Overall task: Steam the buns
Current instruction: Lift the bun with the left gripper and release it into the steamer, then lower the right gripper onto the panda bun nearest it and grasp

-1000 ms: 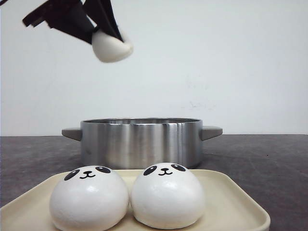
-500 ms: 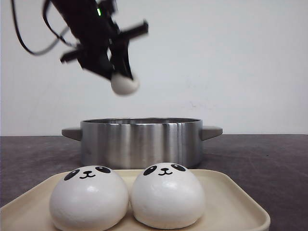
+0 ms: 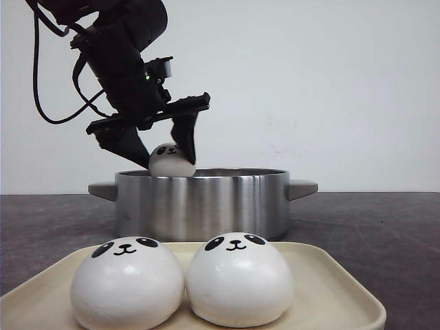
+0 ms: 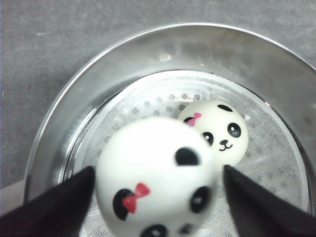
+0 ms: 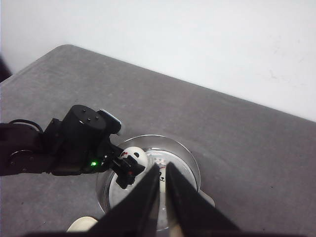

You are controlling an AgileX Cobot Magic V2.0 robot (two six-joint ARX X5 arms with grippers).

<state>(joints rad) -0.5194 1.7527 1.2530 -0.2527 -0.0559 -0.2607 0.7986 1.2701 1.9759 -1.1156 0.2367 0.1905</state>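
My left gripper (image 3: 166,160) is opening to let go of a white panda-face bun (image 3: 172,166) at rim height over the steel pot (image 3: 199,203). In the left wrist view this bun (image 4: 148,168), with a red bow, sits between the black fingers (image 4: 54,207). Below it a second bun (image 4: 219,129) lies on the perforated steamer insert (image 4: 276,148). Two more buns (image 3: 127,282) (image 3: 238,278) sit side by side on the cream tray (image 3: 330,289) in front of the pot. My right gripper (image 5: 163,180) is shut and empty, high above the pot (image 5: 185,158).
The pot has two grey side handles (image 3: 302,188). It stands on a dark grey table (image 3: 385,234) before a white wall. In the right wrist view the left arm (image 5: 74,145) reaches over the pot from one side.
My left gripper has carried the bun from high up at the left down and to the right, to the pot's rim. The two buns on the tray have not moved.
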